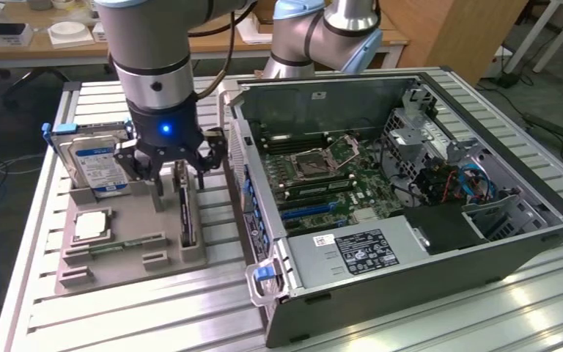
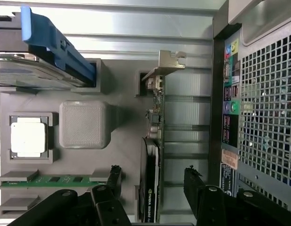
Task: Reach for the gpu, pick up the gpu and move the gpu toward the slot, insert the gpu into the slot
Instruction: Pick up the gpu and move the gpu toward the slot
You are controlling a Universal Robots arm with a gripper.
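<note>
Fingers (image 2: 194, 186) stand wide, one on each side of the gpu (image 2: 152, 183), with gaps showing and no grip. It stands on edge in the grey tray (image 2: 121, 141), beside the open case (image 1: 409, 220). The reach looks nearly complete; pickup, carry and insertion are not yet done.

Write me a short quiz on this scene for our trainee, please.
1. True or false: the gripper is shut on the gpu.
2. The drive is: A) upright B) lying flat C) leaning on the gpu.
3. Name the square part lying flat in the holder.
Key: 1 false, the jaws stand open either side of the gpu; 2 A; 3 the cpu.
</note>
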